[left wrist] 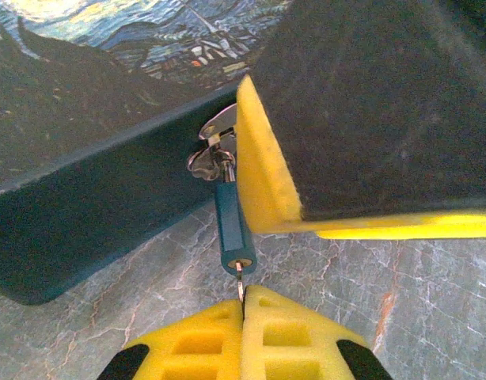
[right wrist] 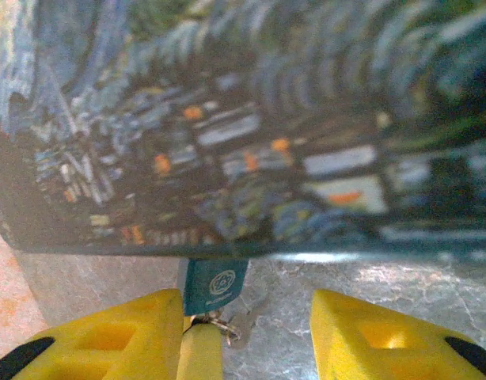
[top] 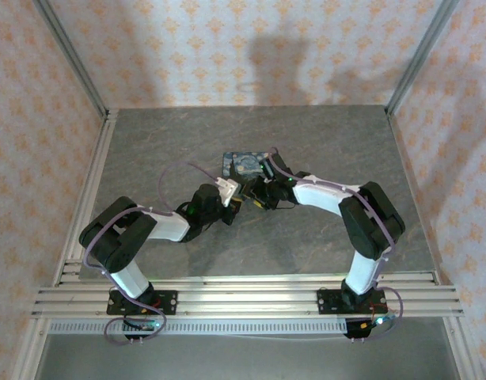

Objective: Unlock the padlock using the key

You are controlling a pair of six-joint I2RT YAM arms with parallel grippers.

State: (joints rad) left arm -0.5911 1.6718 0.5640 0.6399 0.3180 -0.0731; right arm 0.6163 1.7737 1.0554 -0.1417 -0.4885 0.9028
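The padlock (left wrist: pixel 231 226), a small blue cylinder, hangs from the metal hasp (left wrist: pixel 215 150) on the dark front wall of the swirl-painted box (top: pixel 247 165). My left gripper (left wrist: pixel 242 299) is shut on the key (left wrist: pixel 240 283), whose thin blade enters the keyhole at the padlock's lower end. A broad yellow-edged finger (left wrist: pixel 263 170) of my right gripper stands just right of the padlock. In the right wrist view the padlock (right wrist: pixel 215 286) sits against the inner side of my right gripper's left finger. My right gripper (right wrist: pixel 244 305) is open, with the padlock between its fingers.
Both arms meet at the box's near side in the middle of the grey marble table (top: pixel 322 142). Patterned walls and aluminium rails (top: pixel 93 198) enclose the table. The box lid (right wrist: pixel 251 134) lies close in front of the right wrist camera.
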